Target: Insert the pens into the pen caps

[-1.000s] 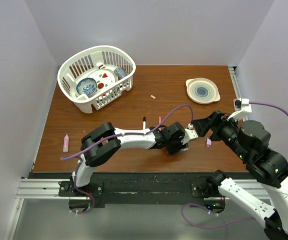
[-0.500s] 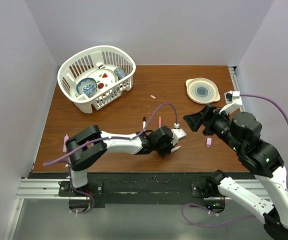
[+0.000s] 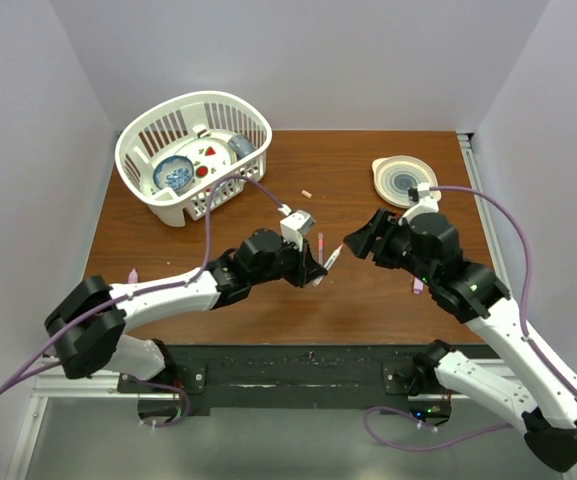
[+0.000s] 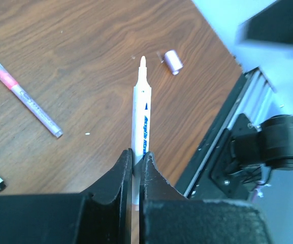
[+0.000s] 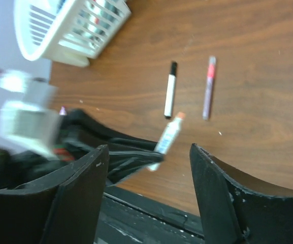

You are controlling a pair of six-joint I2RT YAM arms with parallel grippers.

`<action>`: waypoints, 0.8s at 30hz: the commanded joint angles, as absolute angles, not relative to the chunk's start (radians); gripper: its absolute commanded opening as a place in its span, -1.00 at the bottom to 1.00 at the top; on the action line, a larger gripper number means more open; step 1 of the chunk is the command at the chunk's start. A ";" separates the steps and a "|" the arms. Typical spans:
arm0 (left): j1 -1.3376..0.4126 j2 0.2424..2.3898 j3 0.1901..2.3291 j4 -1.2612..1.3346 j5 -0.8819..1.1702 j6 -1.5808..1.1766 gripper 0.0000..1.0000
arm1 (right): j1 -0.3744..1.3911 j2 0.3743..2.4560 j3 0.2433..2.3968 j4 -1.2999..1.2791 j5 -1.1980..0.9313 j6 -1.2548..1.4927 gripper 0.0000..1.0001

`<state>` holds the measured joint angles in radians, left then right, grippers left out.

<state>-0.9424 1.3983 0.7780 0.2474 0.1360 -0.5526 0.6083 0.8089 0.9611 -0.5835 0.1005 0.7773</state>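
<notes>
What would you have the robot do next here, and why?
Probably send the open, empty right gripper to the white pen held up in the left gripper. The left gripper already pinches the white pen, its tip bare, and no cap is held to meet it.

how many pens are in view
4: a white pen in the left jaws, a lilac pen and a black-ended pen lying side by side on the table, and a pink pen at the table's left edge. Others may be hidden.
</notes>
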 commanded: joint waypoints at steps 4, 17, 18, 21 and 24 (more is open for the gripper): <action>-0.937 1.315 0.747 0.347 0.166 -0.650 -1.00 | 0.607 0.870 0.907 -0.423 0.060 0.825 0.18; -0.937 1.264 0.744 0.391 0.164 -0.693 -1.00 | 0.609 0.885 0.813 -0.324 0.003 0.874 -0.01; -0.937 1.266 0.745 0.397 0.164 -0.696 -1.00 | 0.609 0.888 0.810 -0.315 0.003 0.874 -0.05; -0.937 1.262 0.746 0.419 0.178 -0.707 -1.00 | 0.609 0.911 0.807 -0.279 -0.041 0.871 -0.42; -0.937 1.256 0.752 0.422 0.210 -0.710 -1.00 | 0.609 0.927 0.808 -0.252 -0.074 0.862 -1.00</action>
